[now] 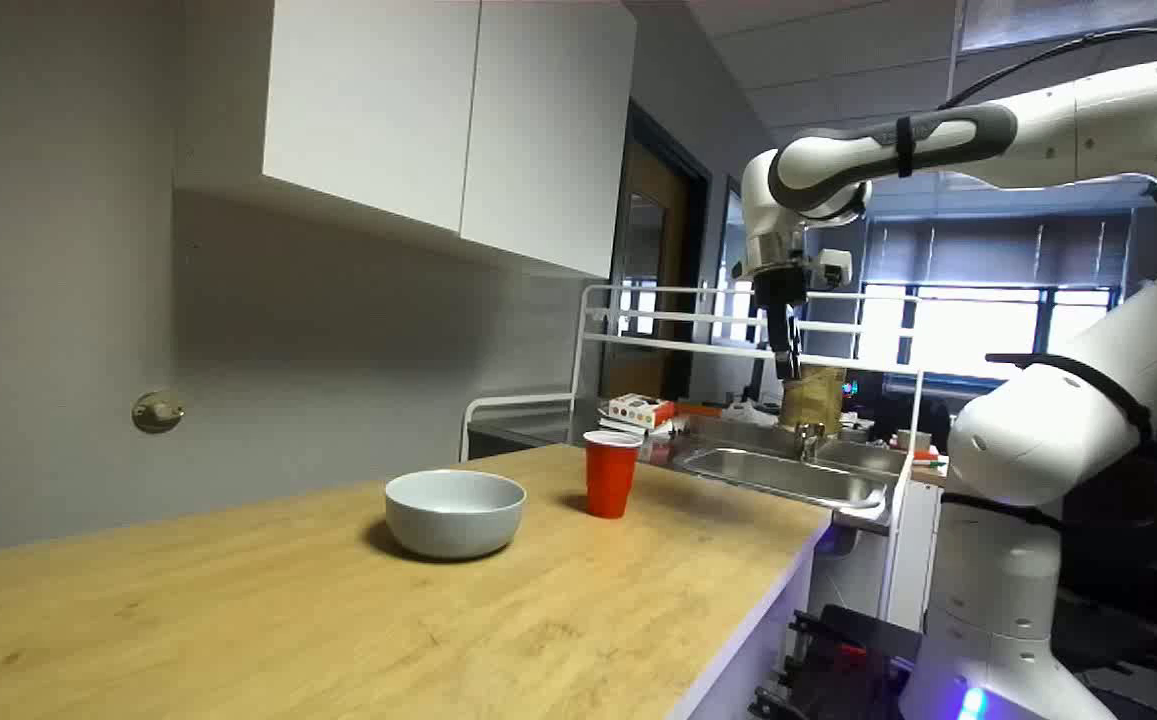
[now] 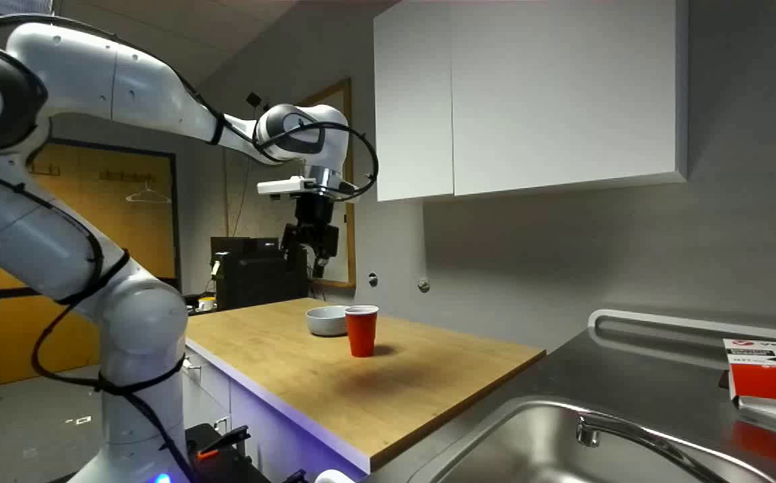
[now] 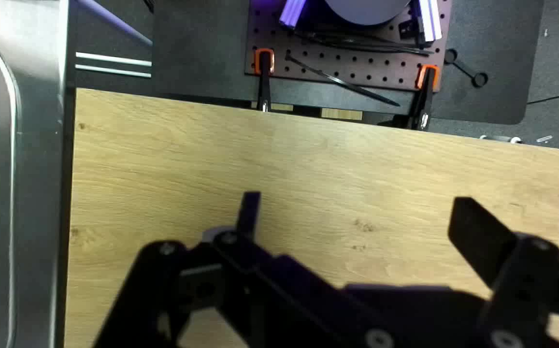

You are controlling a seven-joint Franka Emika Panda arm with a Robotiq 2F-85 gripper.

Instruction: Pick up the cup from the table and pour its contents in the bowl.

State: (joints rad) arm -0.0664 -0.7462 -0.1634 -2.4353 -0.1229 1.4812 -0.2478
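The red cup stands upright on the wooden table, and it also shows in an exterior view. The pale grey-blue bowl sits near it, apart from the cup; in an exterior view the bowl is partly behind the cup. The contents are hidden inside the cup. My gripper is high above the table level, apart from cup and bowl. In the wrist view the gripper has its fingers wide apart with nothing between them, over bare wood. Cup and bowl are not visible in the wrist view.
A metal sink with a faucet adjoins the table end. White wall cabinets hang above the table. A white rack stands by the sink. A red and white box lies beside it. Black clamps show near the table's edge.
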